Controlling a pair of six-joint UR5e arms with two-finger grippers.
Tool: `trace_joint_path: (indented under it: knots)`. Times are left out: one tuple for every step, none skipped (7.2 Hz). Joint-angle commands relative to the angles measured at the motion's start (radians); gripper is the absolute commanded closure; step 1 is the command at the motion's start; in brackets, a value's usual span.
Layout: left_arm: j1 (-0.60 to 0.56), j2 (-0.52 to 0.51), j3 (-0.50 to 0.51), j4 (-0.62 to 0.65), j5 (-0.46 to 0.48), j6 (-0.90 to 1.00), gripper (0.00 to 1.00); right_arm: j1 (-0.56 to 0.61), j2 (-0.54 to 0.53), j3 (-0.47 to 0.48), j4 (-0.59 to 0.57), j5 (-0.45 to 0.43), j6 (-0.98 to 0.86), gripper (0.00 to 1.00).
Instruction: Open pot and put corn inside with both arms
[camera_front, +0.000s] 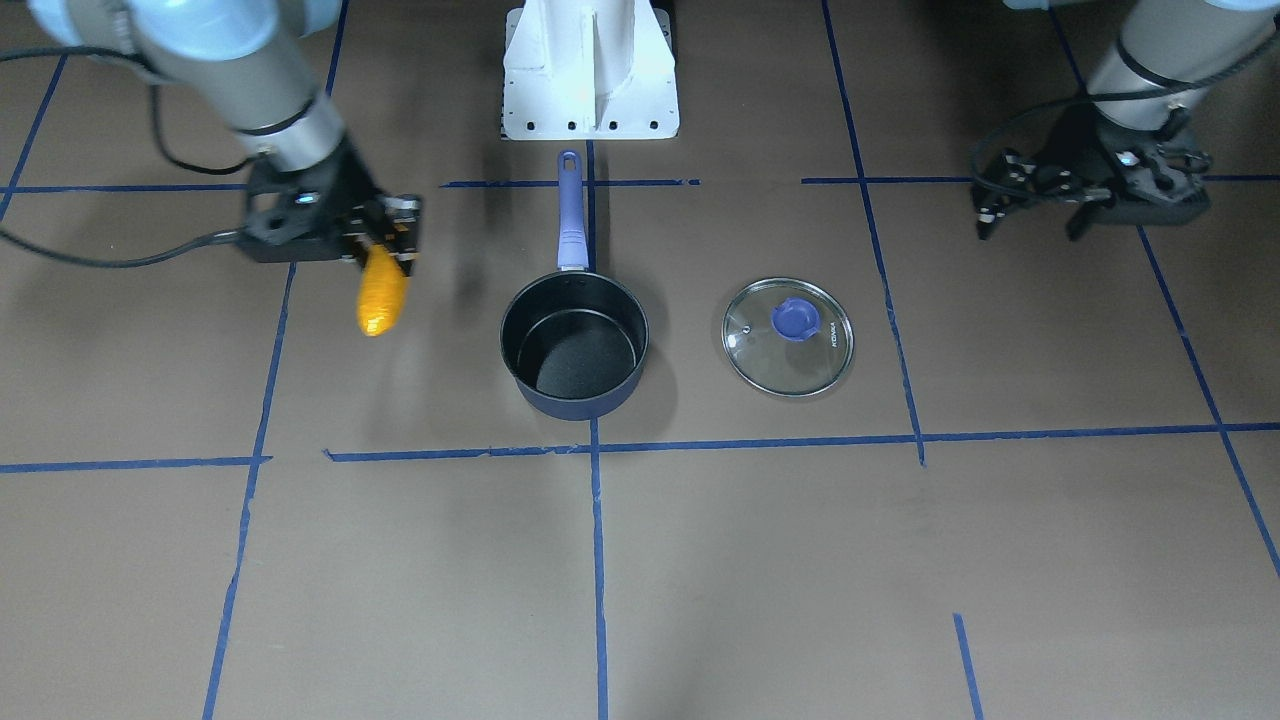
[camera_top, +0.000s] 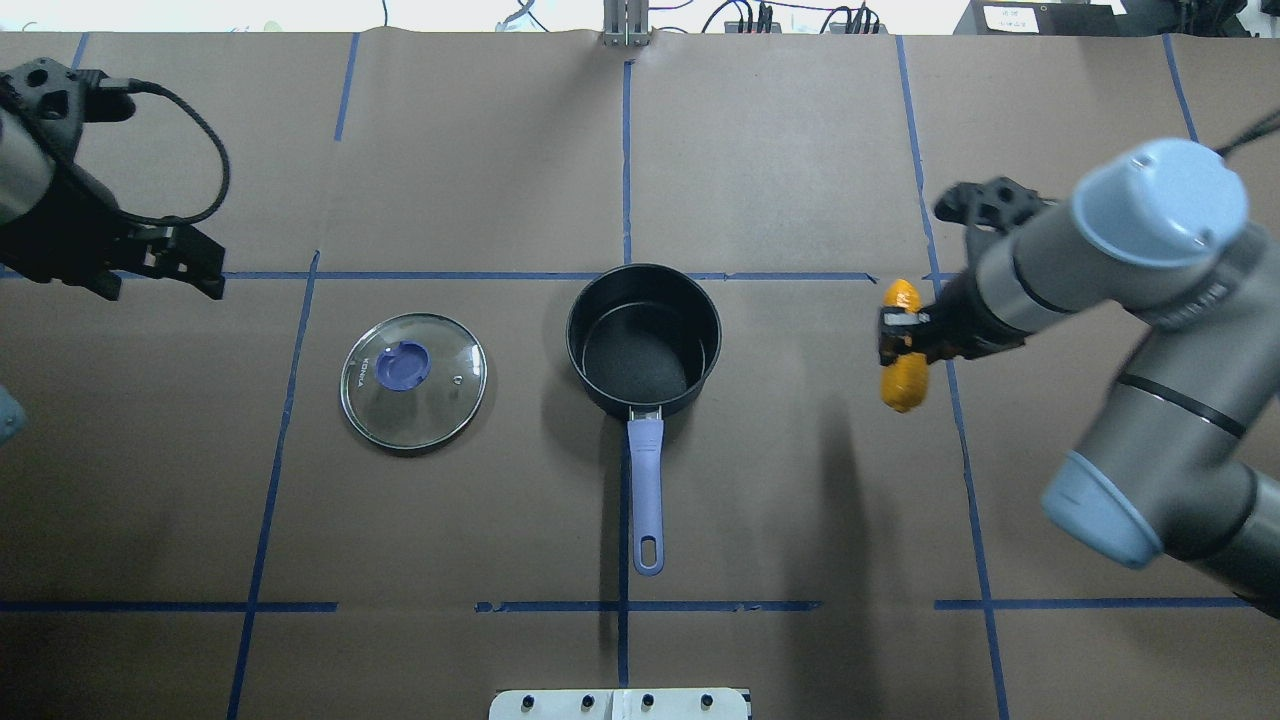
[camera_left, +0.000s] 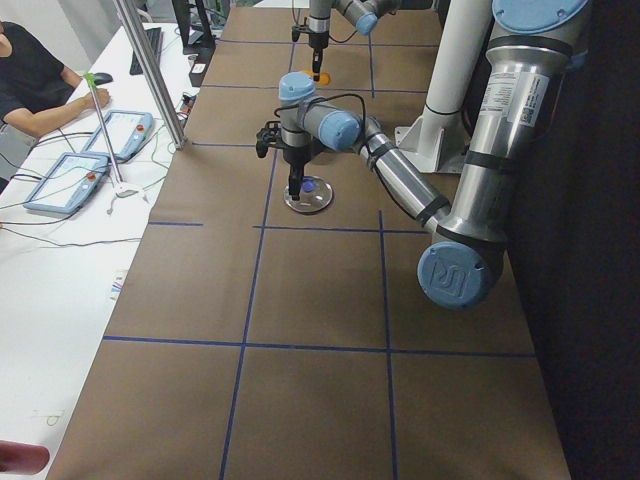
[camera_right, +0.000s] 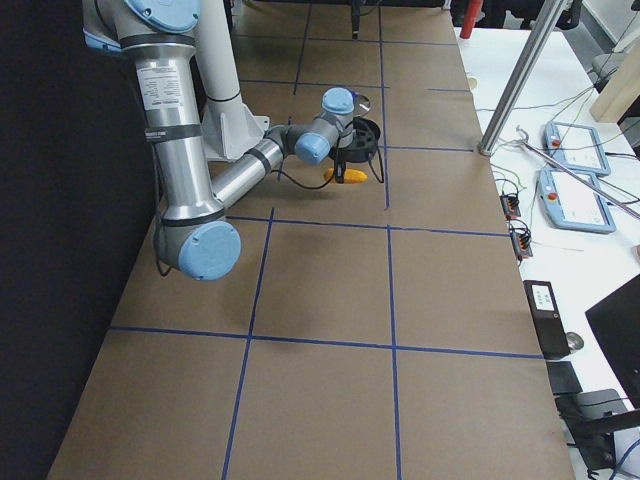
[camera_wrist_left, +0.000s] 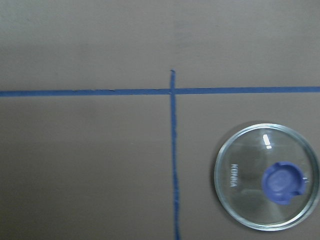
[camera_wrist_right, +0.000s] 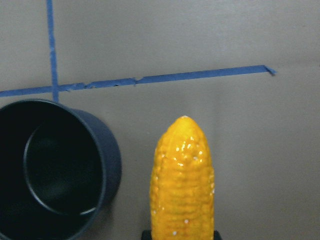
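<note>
- Left end effector (camera_top: 165, 280): hangs at the far left, jaws spread and holding nothing, well apart from everything else.
- Glass lid (camera_top: 440, 400): lies flat on the tabletop (camera_top: 800, 150) with its blue knob up, near the pot but not touching it. The opening step looks done.
- The pot (camera_top: 643, 340): stands upright at the centre, empty, with its black inside in plain view. Its long handle (camera_top: 645, 470) points back toward the robot's base. It has a wide mouth, so it is an easy target.
- The corn (camera_top: 903, 380): off to the pot's right and not yet over the rim, apparently lifted off the tabletop, judging by its offset shadow. It is probably a light, stiff toy. The bumpy kernels should give the pads purchase, while the tapered ends would likely squirt out of a pinch, so the thick middle is the sound place to hold it.
- Right end effector (camera_top: 900, 335): clenched across that middle, both ends of the cob sticking out.
</note>
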Motion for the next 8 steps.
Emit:
trace_joint_path:
  knots:
    - [-0.08, 0.025, 0.083, -0.007, 0.0, 0.194, 0.0, -0.077, 0.217, -0.172, -0.031, -0.092, 0.066, 0.98]
    - [-0.104, 0.029, 0.111, -0.008, 0.0, 0.26, 0.0, -0.078, 0.256, -0.219, -0.031, -0.094, 0.069, 0.98]
    - [-0.125, 0.057, 0.122, -0.011, 0.0, 0.319, 0.0, -0.086, 0.256, -0.227, -0.031, -0.096, 0.069, 0.98]
    - [-0.14, 0.066, 0.13, -0.012, -0.001, 0.343, 0.0, -0.091, 0.259, -0.239, -0.03, -0.096, 0.069, 0.97]
    - [-0.147, 0.069, 0.136, -0.012, -0.001, 0.359, 0.0, -0.1, 0.274, -0.266, -0.028, -0.096, 0.069, 0.97]
    - [-0.157, 0.077, 0.154, -0.015, -0.001, 0.389, 0.0, -0.101, 0.303, -0.3, -0.028, -0.096, 0.069, 0.91]
    - [-0.159, 0.078, 0.206, -0.074, -0.001, 0.396, 0.0, -0.101, 0.31, -0.303, -0.025, -0.096, 0.072, 0.33]
    - [-0.198, 0.086, 0.278, -0.149, -0.012, 0.428, 0.0, -0.101, 0.319, -0.302, -0.015, -0.096, 0.092, 0.01]
